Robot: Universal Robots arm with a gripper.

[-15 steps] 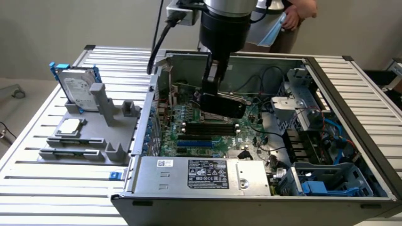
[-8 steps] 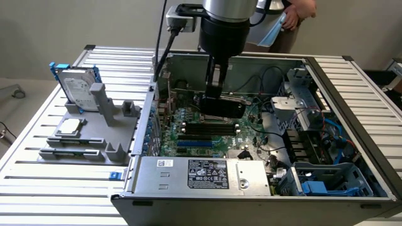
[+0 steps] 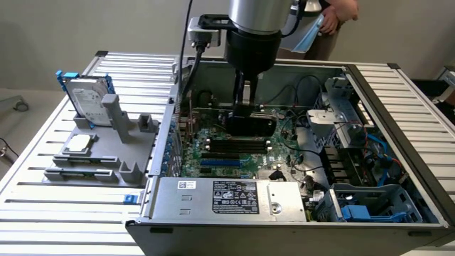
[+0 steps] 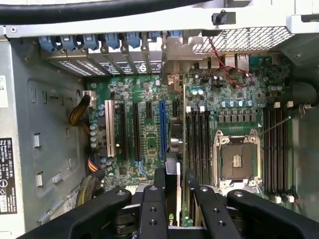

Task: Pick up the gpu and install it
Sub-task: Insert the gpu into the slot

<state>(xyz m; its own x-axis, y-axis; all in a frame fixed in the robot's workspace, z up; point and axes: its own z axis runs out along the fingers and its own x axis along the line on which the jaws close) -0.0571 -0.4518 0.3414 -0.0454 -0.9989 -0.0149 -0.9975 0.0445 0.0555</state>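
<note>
The gpu (image 3: 250, 126), a black glossy card, stands on edge inside the open computer case (image 3: 398, 106), low over the green motherboard (image 3: 235, 160). My gripper (image 3: 245, 113) reaches straight down from the arm and is shut on the card's top edge. In the wrist view the gpu (image 4: 172, 172) appears edge-on between my black fingers (image 4: 152, 199). It runs toward a silver bracket (image 4: 175, 55) at the case's rear slots. It lies between the blue expansion slot (image 4: 162, 127) and the black memory slots (image 4: 198, 139). I cannot tell whether it is seated.
A grey fixture (image 3: 124, 170) at the exterior view's left carries a hard drive in a blue frame (image 3: 89, 98) and a square silver chip (image 3: 80, 142). The power supply (image 3: 227, 197) sits at the case's rear. The processor socket (image 4: 238, 162) is open. A person (image 3: 333, 16) stands behind.
</note>
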